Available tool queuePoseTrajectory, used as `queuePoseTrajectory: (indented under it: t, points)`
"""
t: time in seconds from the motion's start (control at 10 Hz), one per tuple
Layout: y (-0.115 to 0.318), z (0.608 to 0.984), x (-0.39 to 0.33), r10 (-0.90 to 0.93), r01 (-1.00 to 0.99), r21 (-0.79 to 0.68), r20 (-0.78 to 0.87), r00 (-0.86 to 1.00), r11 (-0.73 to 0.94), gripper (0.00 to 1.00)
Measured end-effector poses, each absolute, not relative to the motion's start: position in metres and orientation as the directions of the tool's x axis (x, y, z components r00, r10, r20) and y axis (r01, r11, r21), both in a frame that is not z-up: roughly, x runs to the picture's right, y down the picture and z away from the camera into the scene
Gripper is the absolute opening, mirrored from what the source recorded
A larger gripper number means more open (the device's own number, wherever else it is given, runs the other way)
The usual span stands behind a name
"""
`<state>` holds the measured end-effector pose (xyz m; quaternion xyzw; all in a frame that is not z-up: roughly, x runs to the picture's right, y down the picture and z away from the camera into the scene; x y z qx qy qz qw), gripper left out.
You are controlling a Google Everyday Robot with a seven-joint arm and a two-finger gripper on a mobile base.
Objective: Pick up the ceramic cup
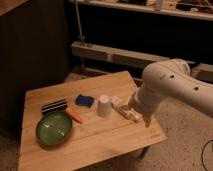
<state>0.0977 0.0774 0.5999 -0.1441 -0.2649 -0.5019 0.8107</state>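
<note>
Your gripper hangs just right of the ceramic cup on the desk, spread open, and the green bowl sits left of the cup.

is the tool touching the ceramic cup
No, the ceramic cup stands by itself mid-table, while the tool hangs apart from it, over the far end of the long white package.

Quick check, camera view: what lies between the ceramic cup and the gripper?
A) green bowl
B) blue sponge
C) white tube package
C: the white tube package lies just right of the ceramic cup, and the gripper hangs at the package's far end, apart from the cup.
</note>
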Motion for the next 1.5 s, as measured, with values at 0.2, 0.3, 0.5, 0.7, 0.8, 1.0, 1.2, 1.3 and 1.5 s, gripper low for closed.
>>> queuePoseTrajectory:
  t: [0.2,0.3,0.5,0.7,0.8,1.0,1.2,1.3,1.5]
  points:
    - [0.055,0.617,0.087,-0.756,0.890,0.098,0.574,0.316,0.446,0.80]
    - [0.054,0.618,0.086,-0.755,0.888,0.097,0.574,0.318,0.449,0.80]
    - [0.054,0.618,0.087,-0.754,0.888,0.094,0.573,0.321,0.450,0.80]
    - [0.054,0.618,0.090,-0.752,0.887,0.090,0.573,0.326,0.453,0.80]
    - [0.054,0.619,0.087,-0.752,0.887,0.094,0.575,0.323,0.452,0.80]
    - [0.045,0.628,0.085,-0.784,0.901,0.142,0.559,0.268,0.409,0.80]
    - [0.021,0.651,0.063,-0.821,0.925,0.181,0.538,0.191,0.334,0.80]
    - [0.012,0.662,0.053,-0.832,0.932,0.193,0.531,0.164,0.307,0.80]
    - [-0.005,0.689,0.026,-0.854,0.946,0.223,0.511,0.091,0.235,0.80]
